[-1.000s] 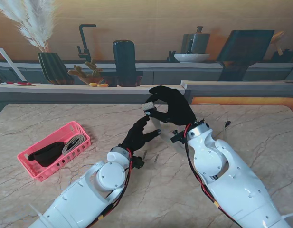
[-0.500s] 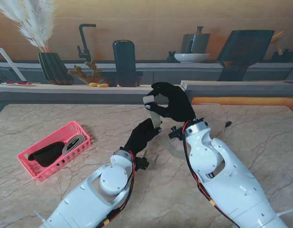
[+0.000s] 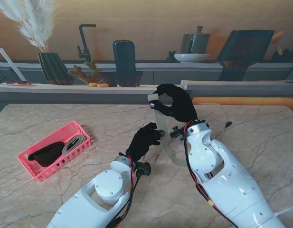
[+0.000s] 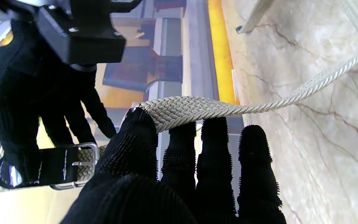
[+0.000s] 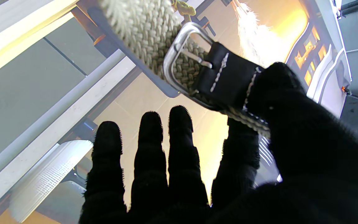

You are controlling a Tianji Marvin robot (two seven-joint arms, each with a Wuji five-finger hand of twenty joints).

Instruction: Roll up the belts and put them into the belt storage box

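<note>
The right hand (image 3: 174, 103) is raised above the marble table (image 3: 260, 137), just above the centre of the stand view. Its thumb and index finger pinch the buckle end of a beige braided belt (image 3: 161, 128). In the right wrist view the thumb presses on the black leather tab (image 5: 225, 79) beside the silver buckle (image 5: 182, 59); the other three fingers (image 5: 149, 146) are extended and apart, touching nothing.

From the pinch point the belt hangs down toward the lower centre of the stand view, passing between the two hands, and its lower part curves onto the table next to the right forearm.

The left hand (image 3: 144, 140) sits lower and to the left of the right hand in the stand view, directly beside the hanging strap. In the left wrist view the strap (image 4: 204, 109) lies across the fingertips of the left hand (image 4: 179, 174), with the thumb tip (image 4: 138, 124) set against its edge. Whether the left hand actually clamps the strap or only touches it cannot be determined.

The pink belt storage box (image 3: 56, 149) stands at the left middle of the stand view, well apart from both hands. It contains a rolled grey belt (image 3: 73, 143) and a dark item (image 3: 46, 154) that cannot be identified.
</note>
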